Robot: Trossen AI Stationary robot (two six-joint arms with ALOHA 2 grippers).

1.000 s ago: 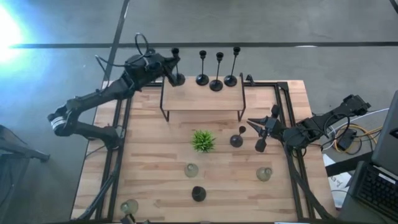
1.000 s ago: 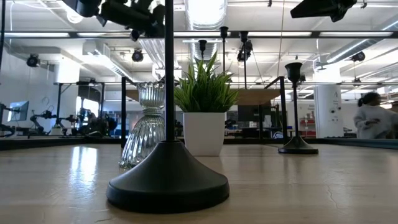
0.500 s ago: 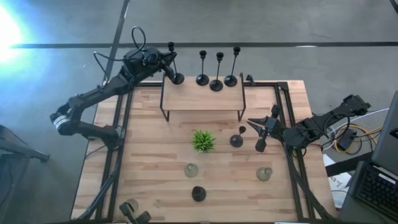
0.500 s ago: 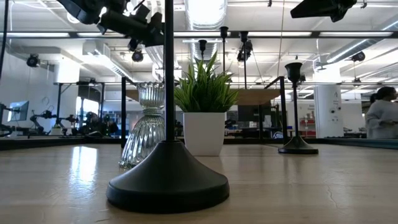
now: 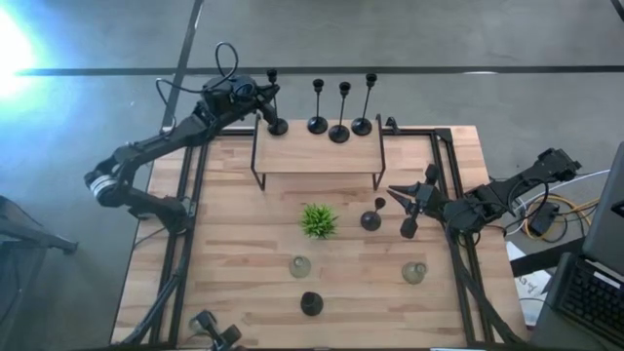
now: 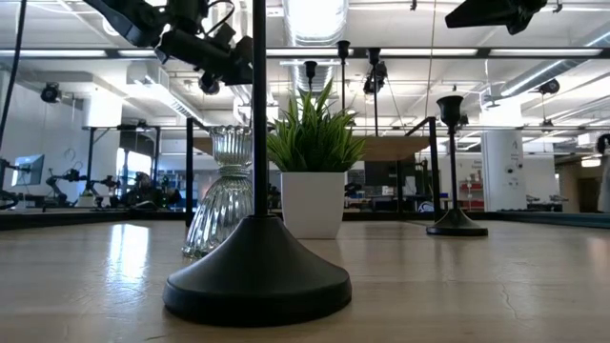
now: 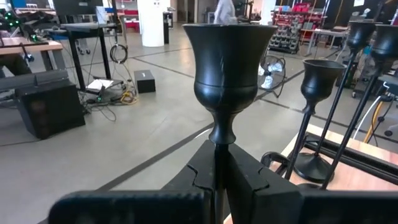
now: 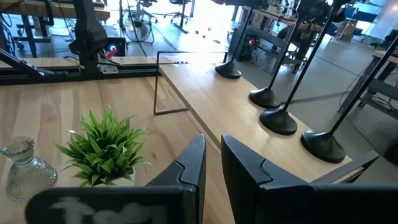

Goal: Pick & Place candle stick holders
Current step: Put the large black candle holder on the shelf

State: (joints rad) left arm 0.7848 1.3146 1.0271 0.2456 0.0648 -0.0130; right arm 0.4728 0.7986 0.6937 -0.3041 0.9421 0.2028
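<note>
Candlesticks first: nearest the low camera, a slim black metal candle stick holder with a round domed base (image 6: 257,276) stands on the pale wooden table (image 5: 244,253), its cup top cut off; it looks stiff and bottom-heavy, best taken by the thin stem. Just behind it a squat ribbed pale-green glass holder (image 6: 222,195) looks slippery and fragile, better held at its waist. Beside that is a spiky green plant in a white pot (image 6: 312,167). The right gripper (image 5: 417,201) waits raised near the table's right side, fingers nearly together and holding nothing in its wrist view; two short black holders (image 5: 371,216) stand close by. Farther off, on the raised wooden shelf with black wire legs (image 5: 317,154), three tall black sticks (image 5: 340,115) stand in a row. At the shelf's far left corner, the left gripper (image 5: 261,100) is clenched on the stem of a fourth black stick (image 7: 225,68). Whether its base rests on the shelf cannot be told. A glass holder at the near left edge is partly cut off.
</note>
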